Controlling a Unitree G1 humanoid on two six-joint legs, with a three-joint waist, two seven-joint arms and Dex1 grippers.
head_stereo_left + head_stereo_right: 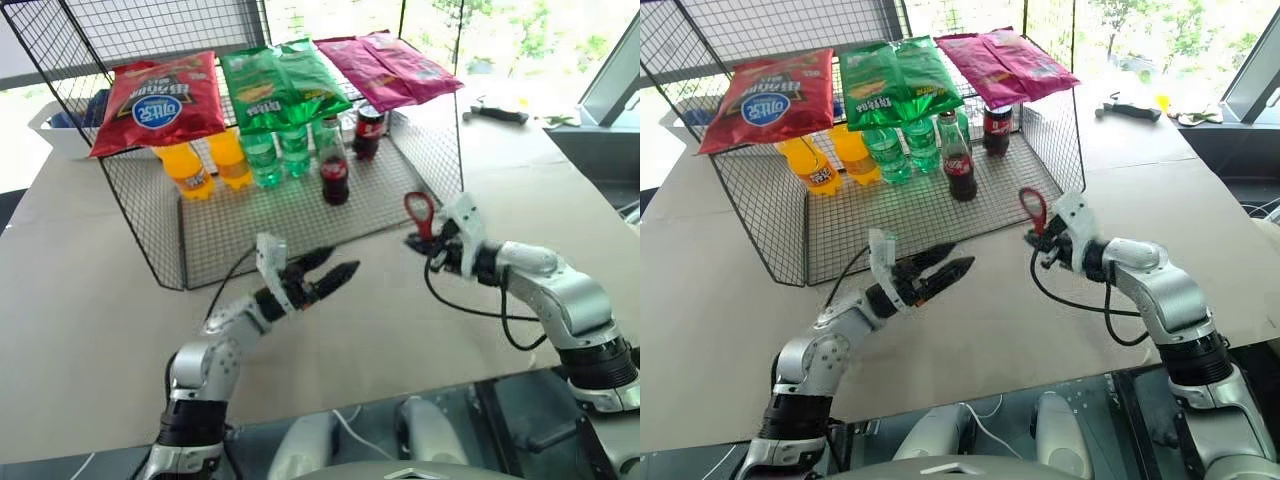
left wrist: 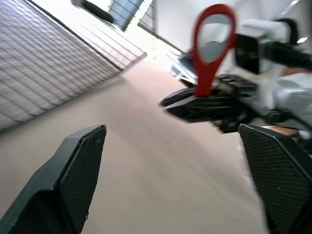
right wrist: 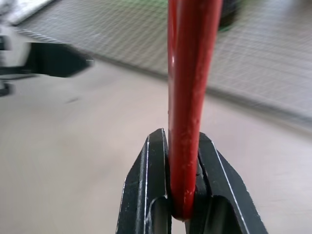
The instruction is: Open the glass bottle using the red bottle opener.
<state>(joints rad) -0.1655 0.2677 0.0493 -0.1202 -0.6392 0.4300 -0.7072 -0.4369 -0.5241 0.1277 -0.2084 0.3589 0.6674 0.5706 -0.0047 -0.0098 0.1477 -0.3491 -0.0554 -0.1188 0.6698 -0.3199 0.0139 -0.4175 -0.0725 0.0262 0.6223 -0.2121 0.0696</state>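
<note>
We saw the right claw (image 1: 420, 240) clamped tight on the slim handle of the red bottle opener (image 1: 420, 214), which stood upright out of the fingers with its oval loop head on top. In the right wrist view the red handle sat pinched between the two black fingers (image 3: 146, 195). This claw hovered above the surface (image 1: 90, 300), just off the front right corner of the wire rack (image 1: 250, 225).

The left claw (image 1: 330, 270) hung above the surface in front of the rack's front edge, its two fingers spread wide and holding nothing. It pointed across towards the right claw, and the two were apart.

The glass bottle (image 1: 333, 165) stood upright on the rack's mesh floor, near the middle, its red cap on. Just beside it towards the left edge stood two green bottles (image 1: 278, 153), then two orange bottles (image 1: 205, 165). A shorter dark cola container (image 1: 369, 131) stood behind the glass bottle, towards the rack's far right corner. Snack bags in red (image 1: 160, 100), green (image 1: 280, 82) and magenta (image 1: 390, 68) lay over the rack's top.
</note>
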